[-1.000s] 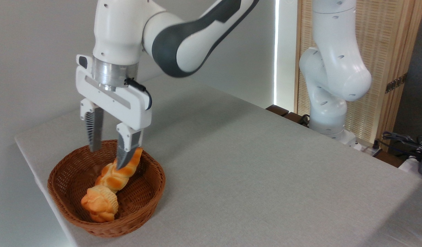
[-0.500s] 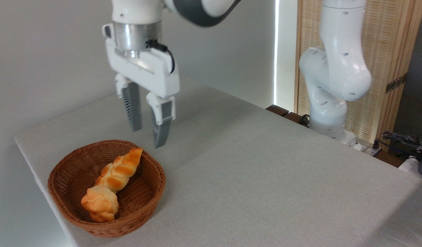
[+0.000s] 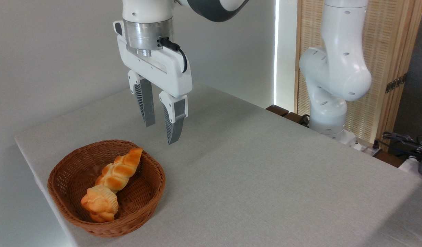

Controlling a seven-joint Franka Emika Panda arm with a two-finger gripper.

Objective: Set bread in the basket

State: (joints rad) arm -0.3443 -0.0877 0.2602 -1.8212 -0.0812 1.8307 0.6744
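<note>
Legible text, labels, brands, numbers, signs: none found on any item in the camera view.

You have a grey cloth-covered worktop (image 3: 265,178) running from near right to far left. A small orange muffin-shaped pastry (image 3: 99,203) sits near the left edge of it. Behind the worktop is a plain pale wall (image 3: 53,51). On the far right you see a slatted wooden screen (image 3: 392,51), and below it, at the right edge, a tangle of dark cables (image 3: 403,139).
</note>
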